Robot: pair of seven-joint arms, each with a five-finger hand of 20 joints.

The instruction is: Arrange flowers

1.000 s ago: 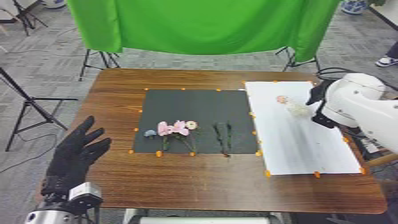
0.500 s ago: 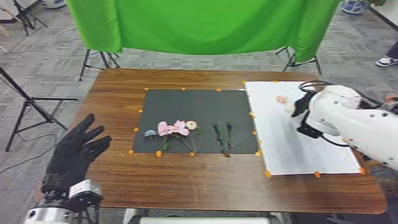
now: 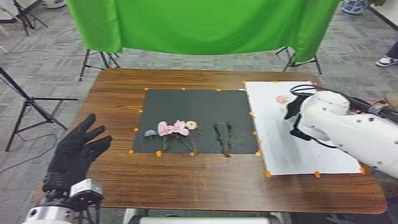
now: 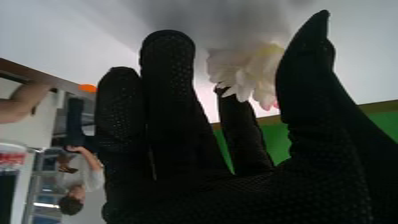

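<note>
While right hand hangs unclenched near one white flower, two green sprigs lie on one dark mat.

Looks like a robotics lab. You have grey carpet tiles underfoot, a black tripod stand at left, a green cloth hung beyond your brown table, orange markers dotting the tabletop.

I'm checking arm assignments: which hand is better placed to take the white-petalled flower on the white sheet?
Right, most likely: the right hand is over that white sheet, close to the flower. The left hand is off to the side of the dark grey mat, held above the table.
</note>
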